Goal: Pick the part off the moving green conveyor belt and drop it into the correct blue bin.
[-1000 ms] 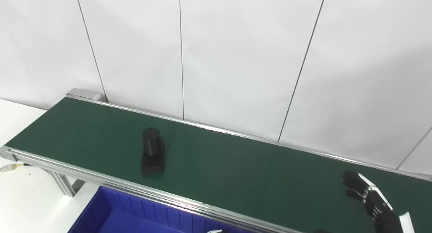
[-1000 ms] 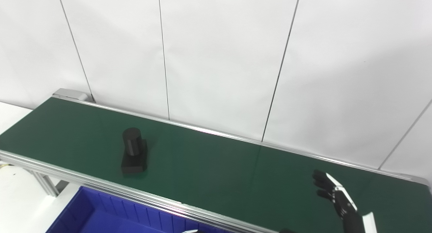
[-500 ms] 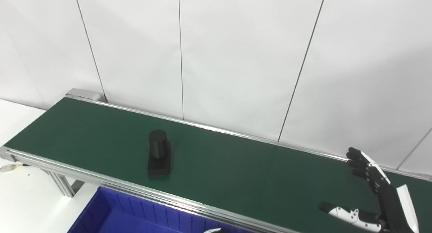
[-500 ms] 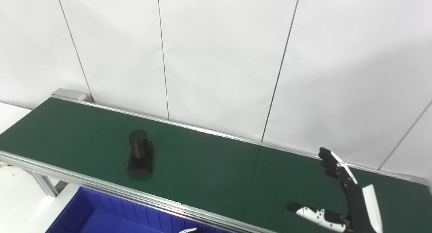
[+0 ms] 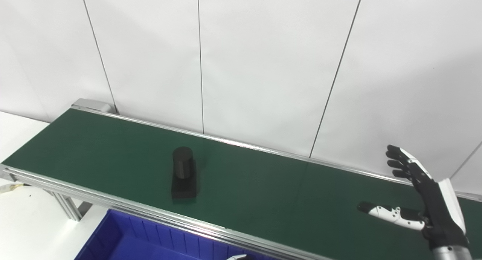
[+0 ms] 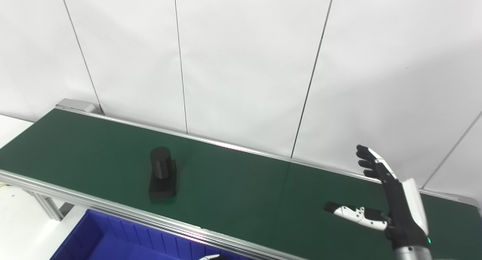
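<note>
On the green conveyor belt, left of its middle, the black part stands alone: a short cylinder upright on a flat block, nearer the near rail than the far one. Nothing of the task looks done yet, since the part is ungrasped and the blue bin, seen only in part below the near rail at lower left, shows no part inside. The right hand is raised over the belt's right end, empty, fingers straight and spread with the thumb held out toward the left, well apart from the part. Only a small pale tip at the bottom edge may belong to the left hand, so its state cannot be told. Bare belt lies between hand and part, giving open room; the near rail and the white wall behind bound the reach.
</note>
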